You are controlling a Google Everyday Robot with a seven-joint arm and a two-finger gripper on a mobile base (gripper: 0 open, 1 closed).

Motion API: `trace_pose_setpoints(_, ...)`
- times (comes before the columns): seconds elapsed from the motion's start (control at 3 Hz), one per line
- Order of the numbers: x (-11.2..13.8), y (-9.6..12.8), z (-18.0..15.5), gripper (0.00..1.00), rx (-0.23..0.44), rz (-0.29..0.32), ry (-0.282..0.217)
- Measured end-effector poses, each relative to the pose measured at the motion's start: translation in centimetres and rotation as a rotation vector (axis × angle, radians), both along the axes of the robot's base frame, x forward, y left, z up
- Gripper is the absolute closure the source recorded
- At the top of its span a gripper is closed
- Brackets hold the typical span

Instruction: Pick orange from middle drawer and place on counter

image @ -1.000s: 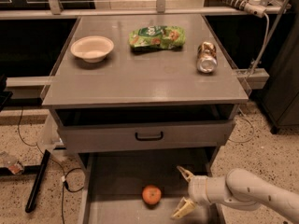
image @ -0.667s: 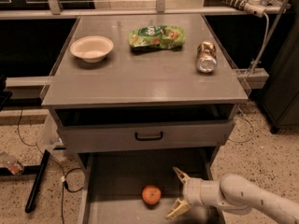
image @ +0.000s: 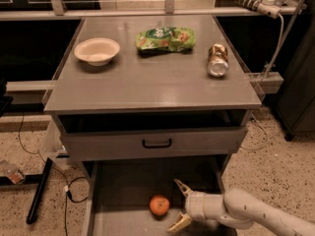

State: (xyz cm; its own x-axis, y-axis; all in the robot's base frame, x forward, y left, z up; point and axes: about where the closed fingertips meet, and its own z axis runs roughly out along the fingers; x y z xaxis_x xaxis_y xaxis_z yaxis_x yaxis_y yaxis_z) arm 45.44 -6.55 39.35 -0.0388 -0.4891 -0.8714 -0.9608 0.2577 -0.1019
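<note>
The orange [image: 159,205] lies on the grey floor of the pulled-out middle drawer [image: 123,191] at the bottom of the view. My gripper [image: 177,206] is inside the drawer just right of the orange, its two tan fingers spread open toward it, one finger [image: 181,187] above and one below. It does not touch the fruit. The white arm reaches in from the lower right. The counter [image: 147,82] is the grey cabinet top above.
On the counter stand a white bowl [image: 97,50] at the back left, a green snack bag [image: 165,39] at the back middle and a can [image: 218,60] lying at the right. A drawer front with a black handle [image: 156,143] overhangs the open drawer.
My gripper has moved left across the drawer, closer to the orange. The orange has not moved.
</note>
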Motion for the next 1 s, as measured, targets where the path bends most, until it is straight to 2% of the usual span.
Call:
trace_pose_setpoints(0.33, -0.6, 2.1, -0.9, 0.0, 0.033, 0.041, -0.003)
trace_pose_setpoints(1.0, -0.9, 4.5, -0.9, 0.0, 0.068, 0.074, -0.013)
